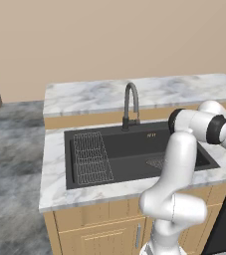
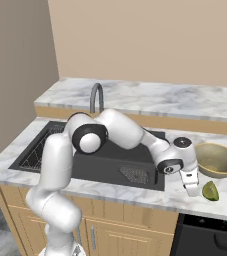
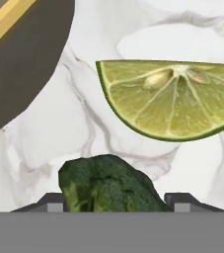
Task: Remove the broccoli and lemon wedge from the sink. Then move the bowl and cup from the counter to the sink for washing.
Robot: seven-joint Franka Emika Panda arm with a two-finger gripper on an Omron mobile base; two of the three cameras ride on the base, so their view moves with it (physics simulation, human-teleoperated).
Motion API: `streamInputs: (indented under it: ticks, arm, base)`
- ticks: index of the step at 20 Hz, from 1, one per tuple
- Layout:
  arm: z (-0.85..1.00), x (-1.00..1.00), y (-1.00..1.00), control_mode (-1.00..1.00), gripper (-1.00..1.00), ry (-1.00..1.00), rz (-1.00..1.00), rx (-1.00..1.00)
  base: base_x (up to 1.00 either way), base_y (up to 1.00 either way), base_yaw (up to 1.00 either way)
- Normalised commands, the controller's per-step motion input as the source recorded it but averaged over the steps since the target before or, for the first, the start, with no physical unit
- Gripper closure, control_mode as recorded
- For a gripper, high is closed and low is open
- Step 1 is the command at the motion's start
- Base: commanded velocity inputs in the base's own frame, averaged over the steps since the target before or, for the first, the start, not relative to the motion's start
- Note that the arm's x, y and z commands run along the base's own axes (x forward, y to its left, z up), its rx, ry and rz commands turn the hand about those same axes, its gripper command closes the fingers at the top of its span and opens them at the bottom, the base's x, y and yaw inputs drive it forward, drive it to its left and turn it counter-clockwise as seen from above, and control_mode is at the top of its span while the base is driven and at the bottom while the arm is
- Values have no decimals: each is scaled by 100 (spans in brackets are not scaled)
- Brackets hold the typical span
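Your gripper (image 3: 118, 200) is clamped on the broccoli (image 3: 111, 185), dark green and bumpy, over the counter (image 3: 49, 128). The lemon wedge (image 3: 175, 99), yellow-green, lies beside the bowl (image 2: 216, 160).

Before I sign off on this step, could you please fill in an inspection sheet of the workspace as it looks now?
Surface: white marble counter, grey-veined, over light wooden cabinets.
Job's things: lemon wedge lies on the counter right of the sink, in front of the bowl; in the hand view the broccoli sits between the tool's fingertips, over the counter near the wedge. Cup: nothing seen.
Clutter: nothing seen.
Grippers: tool over the counter beside the wedge, jaws apart around the broccoli; whether they press on it cannot be told.
Cables: nothing seen.
Surroundings: dark curved faucet, wire grid rack, beige wall.
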Motion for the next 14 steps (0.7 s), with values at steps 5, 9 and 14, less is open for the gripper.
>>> streamInputs:
  ticks: [5,9,14]
  arm:
    - [-26,1,2,-100,100,0,0,0]
    - [-27,0,4,-100,-100,0,0,0]
    - [-24,-1,6,-100,-100,0,0,0]
  base:
    - [0,0,0]
    - [0,0,0]
    - [0,0,0]
